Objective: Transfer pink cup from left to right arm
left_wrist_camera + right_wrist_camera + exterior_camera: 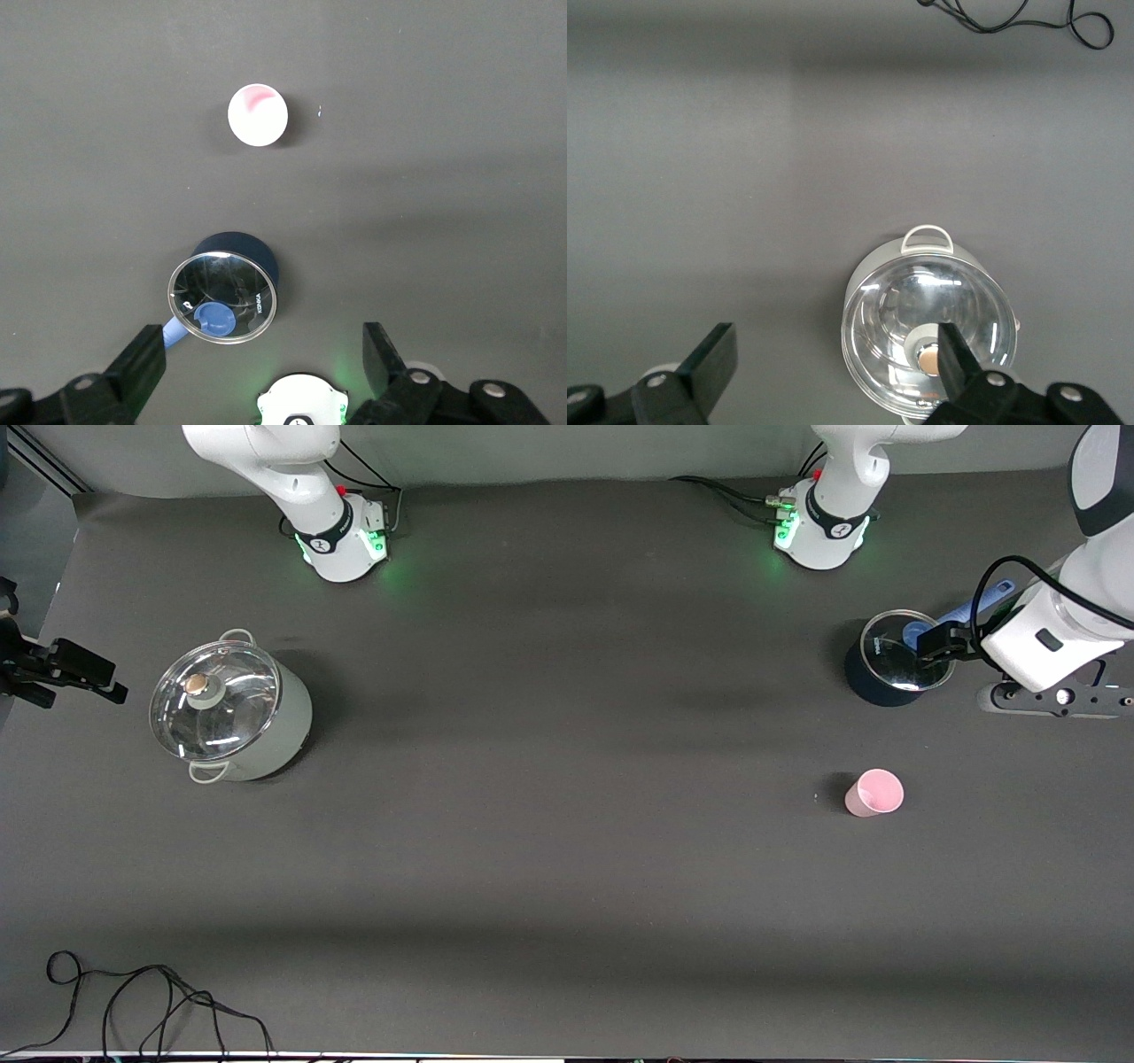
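The pink cup [873, 793] stands upright near the left arm's table edge, well apart from the spread, empty left gripper [261, 363] above the blue saucepan [890, 664]; the right gripper [833, 363] is spread too, empty.

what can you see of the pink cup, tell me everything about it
The pink cup is a small, plain, light-pink tumbler with no handle, plastic by its look and slightly tapered. It stands upright and alone on the dark table, mouth up and apparently empty. It sits toward the left arm's end of the table, nearer the front camera than the dark blue pot. Nothing touches it.
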{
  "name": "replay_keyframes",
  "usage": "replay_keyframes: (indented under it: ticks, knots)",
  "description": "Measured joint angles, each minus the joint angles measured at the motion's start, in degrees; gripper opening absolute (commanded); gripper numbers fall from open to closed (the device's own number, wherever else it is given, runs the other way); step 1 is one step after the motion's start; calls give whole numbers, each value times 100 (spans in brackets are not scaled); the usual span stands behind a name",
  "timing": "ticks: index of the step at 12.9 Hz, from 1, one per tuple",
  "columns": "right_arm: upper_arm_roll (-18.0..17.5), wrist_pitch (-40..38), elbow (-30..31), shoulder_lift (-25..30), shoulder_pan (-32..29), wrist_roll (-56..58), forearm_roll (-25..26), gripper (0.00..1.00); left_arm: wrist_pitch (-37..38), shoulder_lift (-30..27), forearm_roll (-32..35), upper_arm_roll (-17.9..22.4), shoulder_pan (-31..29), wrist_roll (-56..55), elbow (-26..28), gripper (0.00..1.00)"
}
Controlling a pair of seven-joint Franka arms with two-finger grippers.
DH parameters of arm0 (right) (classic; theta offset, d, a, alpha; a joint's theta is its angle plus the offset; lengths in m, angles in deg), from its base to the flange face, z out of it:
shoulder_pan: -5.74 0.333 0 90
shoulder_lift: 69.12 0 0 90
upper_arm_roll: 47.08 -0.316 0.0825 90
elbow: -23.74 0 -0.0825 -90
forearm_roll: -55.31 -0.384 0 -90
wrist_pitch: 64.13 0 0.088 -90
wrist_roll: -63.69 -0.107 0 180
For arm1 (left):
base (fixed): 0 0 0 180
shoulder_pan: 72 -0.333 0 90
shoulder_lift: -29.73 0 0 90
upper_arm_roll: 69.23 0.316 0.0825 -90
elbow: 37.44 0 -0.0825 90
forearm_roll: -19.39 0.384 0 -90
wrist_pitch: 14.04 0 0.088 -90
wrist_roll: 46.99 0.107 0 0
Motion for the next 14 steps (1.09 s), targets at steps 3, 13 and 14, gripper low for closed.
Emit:
replay_keyframes:
  ticks: [3,13,14]
  knots:
    - [-6,0,-1,-66,190,1,79,100,0,0,6,37,-33,581,0,99]
    - [32,-105,-8,-60,240,0,95,100,-623,68,-127,96,-987,4923,-2,98]
    - [31,-88,-10,-60,240,0,96,100,-728,123,-241,96,-1097,5347,-1,98]
